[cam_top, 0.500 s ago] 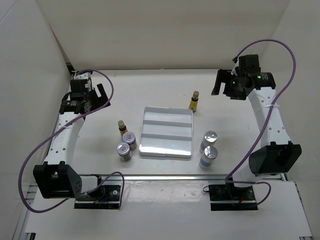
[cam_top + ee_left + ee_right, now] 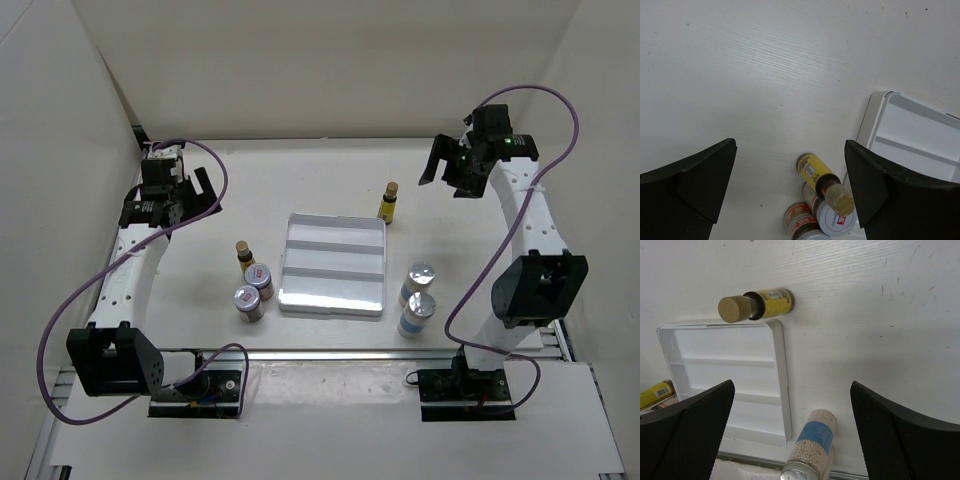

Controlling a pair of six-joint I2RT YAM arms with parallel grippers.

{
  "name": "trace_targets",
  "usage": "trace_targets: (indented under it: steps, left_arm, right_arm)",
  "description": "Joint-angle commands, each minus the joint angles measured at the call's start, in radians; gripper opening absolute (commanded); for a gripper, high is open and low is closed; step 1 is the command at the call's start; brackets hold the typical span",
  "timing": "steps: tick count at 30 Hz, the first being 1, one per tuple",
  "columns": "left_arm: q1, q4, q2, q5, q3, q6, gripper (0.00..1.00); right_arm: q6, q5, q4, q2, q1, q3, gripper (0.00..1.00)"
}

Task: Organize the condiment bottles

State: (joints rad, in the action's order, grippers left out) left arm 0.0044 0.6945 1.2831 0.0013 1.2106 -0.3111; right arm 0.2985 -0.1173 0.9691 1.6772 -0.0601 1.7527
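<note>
White worktop (image 2: pixel 300 180) inside a white-walled enclosure, two arms mounted at the near edge. Left arm (image 2: pixel 135 265) reaches up the left side and right arm (image 2: pixel 530 225) up the right side, both ending near the far corners, well apart from everything else. White ridged tray (image 2: pixel 333 300) with three long compartments sits mid-worktop, flat. Left hand (image 2: pixel 790 145) is raised over bare worktop, fingers spread wide, holding nothing; its wrist view looks down on the left bottle cluster and the tray's corner. Right hand (image 2: pixel 792 385) is also raised, fingers spread wide, holding nothing, above the tray's far right corner area. All six condiment bottles stand upright on the worktop, outside the tray. Right of the tray, near its front right corner: rear blue-label bottle (image 2: pixel 419 283) and front blue-label bottle (image 2: pixel 416 314), clear with pale granules and silver caps, just beside each other, one behind the other. Far yellow bottle (image 2: pixel 388 203), tan cap, stands alone just beyond the tray's far right corner. Left yellow bottle (image 2: pixel 243 254), tan cap, stands left of the tray at the back of a tight cluster. Directly in front of it: rear red-label jar (image 2: pixel 258 279) and front red-label jar (image 2: pixel 248 302), short, silver lids, packed close together, just beside the tray's left edge.
</note>
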Motion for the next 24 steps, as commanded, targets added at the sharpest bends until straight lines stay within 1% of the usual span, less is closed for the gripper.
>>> trace_targets:
  steps: [1,2,3,13,15,19,24]
  left_arm:
    - [-0.003,-0.016,-0.041,0.017,-0.010,0.010,1.00]
    - [-0.003,-0.016,-0.050,0.017,-0.010,0.010,1.00]
    - [-0.003,-0.016,-0.050,0.017,-0.010,0.010,1.00]
    - [-0.003,-0.026,-0.059,0.017,-0.019,0.010,1.00]
    - [-0.003,-0.026,-0.059,0.017,-0.028,0.010,1.00]
    - [-0.003,-0.026,-0.068,0.017,-0.037,0.010,1.00]
    - [-0.003,-0.026,-0.068,0.017,-0.037,0.010,1.00]
  right_arm:
    - [-0.021,-0.093,-0.038,-0.003,-0.004,0.050,1.00]
    - [-0.033,-0.040,-0.038,-0.004,-0.030,0.050,1.00]
    - [-0.042,-0.021,-0.026,0.012,-0.040,0.065,1.00]
    - [-0.041,-0.021,-0.017,0.067,-0.092,0.110,1.00]
    - [-0.041,-0.012,-0.017,0.076,-0.092,0.122,1.00]
    - [-0.061,0.056,0.006,0.101,-0.113,0.171,1.00]
    - [-0.061,0.056,0.006,0.110,-0.113,0.191,1.00]
